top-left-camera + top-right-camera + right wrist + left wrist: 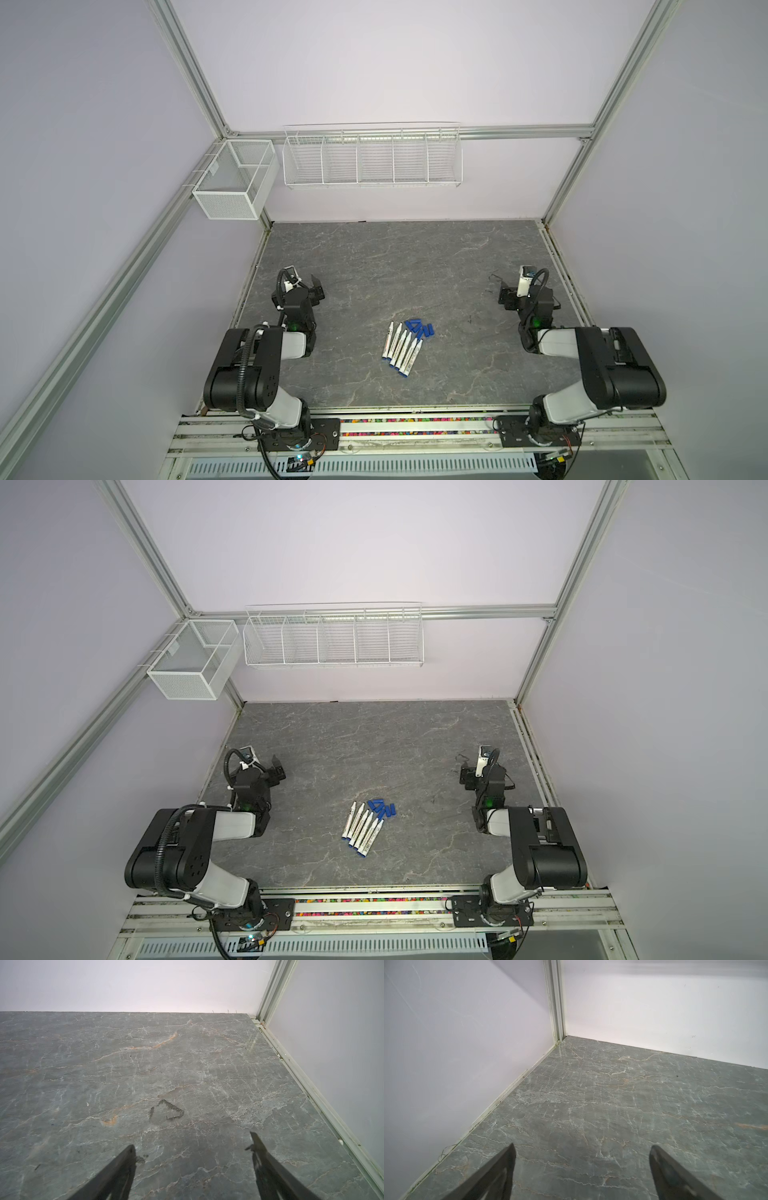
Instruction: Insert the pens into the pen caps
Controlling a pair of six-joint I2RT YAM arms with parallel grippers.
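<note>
The left claw point(582, 1145) and right claw point(191, 1139) gape empty near the table's point(415, 257) side edges, with the pens point(402, 351) and pen caps point(419, 328) close together between them.

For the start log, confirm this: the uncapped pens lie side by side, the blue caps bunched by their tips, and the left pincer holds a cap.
Wrong: the left pincer is open and empty, per the left wrist view. The pens and caps lie as stated.
</note>
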